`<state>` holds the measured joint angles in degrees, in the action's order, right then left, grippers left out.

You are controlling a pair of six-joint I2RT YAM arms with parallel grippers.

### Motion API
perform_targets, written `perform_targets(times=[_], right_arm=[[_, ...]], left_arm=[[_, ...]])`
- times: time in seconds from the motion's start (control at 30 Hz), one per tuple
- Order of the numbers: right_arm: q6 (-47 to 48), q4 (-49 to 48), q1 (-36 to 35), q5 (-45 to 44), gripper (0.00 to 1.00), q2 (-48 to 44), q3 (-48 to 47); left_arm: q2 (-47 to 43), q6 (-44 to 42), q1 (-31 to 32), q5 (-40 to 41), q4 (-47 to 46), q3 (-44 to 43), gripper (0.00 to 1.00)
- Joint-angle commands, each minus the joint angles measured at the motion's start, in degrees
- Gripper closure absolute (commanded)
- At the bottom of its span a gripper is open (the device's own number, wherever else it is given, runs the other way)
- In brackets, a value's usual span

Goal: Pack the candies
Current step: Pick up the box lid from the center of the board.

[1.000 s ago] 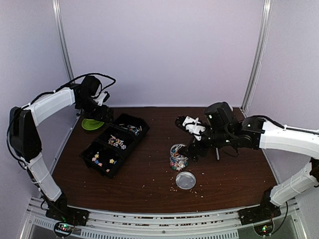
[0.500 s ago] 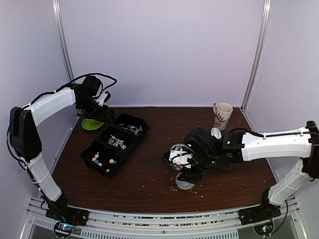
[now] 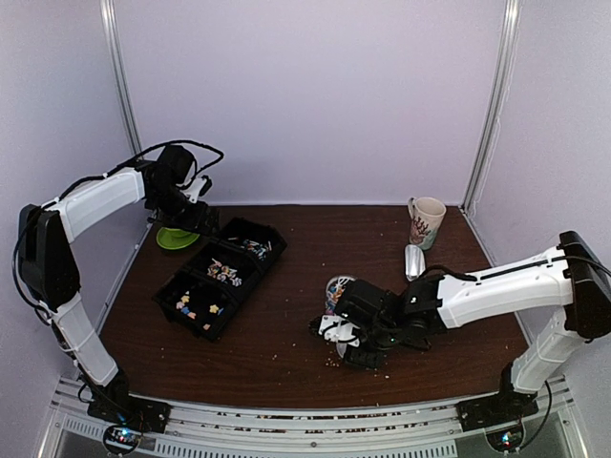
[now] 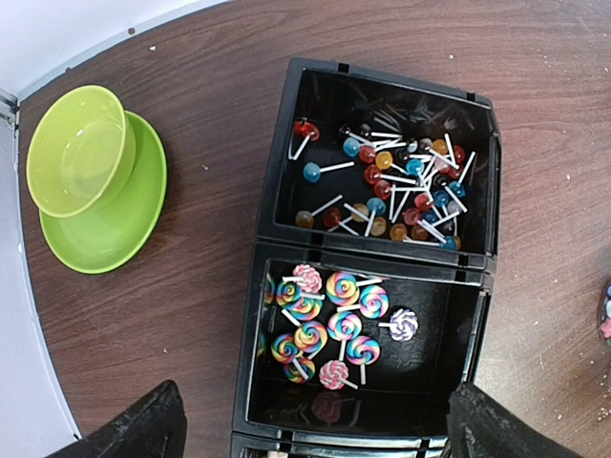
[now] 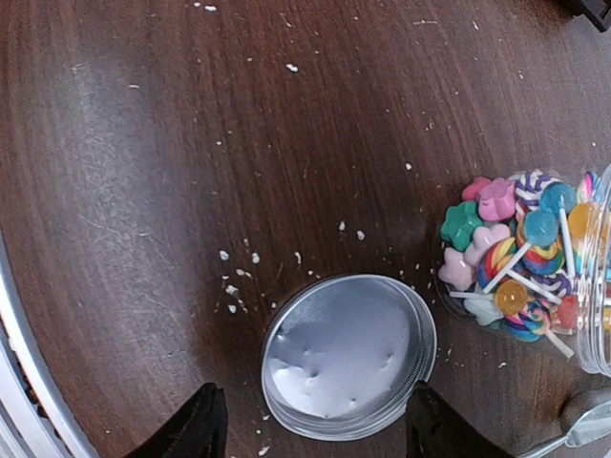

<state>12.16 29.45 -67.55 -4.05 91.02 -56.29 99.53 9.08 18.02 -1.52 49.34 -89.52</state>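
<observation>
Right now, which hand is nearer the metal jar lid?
Right. The right hand straddles the lid, one finger each side; the left hand hovers far away above the lollipop tray.

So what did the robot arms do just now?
The right gripper swung from beside the jar toward the near edge; it now hovers open over the lid, uncovering the mug. Nothing grabbed yet. Left gripper, tray and jar stayed put.

Soft, even light falls from above the table point(image 3: 286, 329); shadows on it are faint; the overhead view is grainy and soft; both wrist views are sharper, with pale sheen across its wood.
</observation>
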Motion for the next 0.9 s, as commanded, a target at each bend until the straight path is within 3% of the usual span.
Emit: perform_targets(times=[0.0, 0.17, 0.6, 0.87], right_arm=[[-2.8, 1.0, -0.6, -6.8, 0.39, 1.5, 0.5], [-3.5, 2.5, -1.1, -7.2, 0.46, 4.1, 0.3], [-3.7, 3.9, -2.7, -7.0, 0.50, 6.6, -0.6], [-3.7, 5.2, -2.6, -6.2, 0.66, 8.6, -2.1]], left_arm=[[-0.6, -0.3, 0.3, -0.5, -1.7, 0.2, 0.02], [-0.5, -0.2, 0.3, -0.7, -1.8, 0.2, 0.02], [-0.4, -0.1, 0.4, -0.7, -1.8, 0.2, 0.02], [-0.2, 0.1, 0.6, -0.5, -1.8, 0.3, 0.02]])
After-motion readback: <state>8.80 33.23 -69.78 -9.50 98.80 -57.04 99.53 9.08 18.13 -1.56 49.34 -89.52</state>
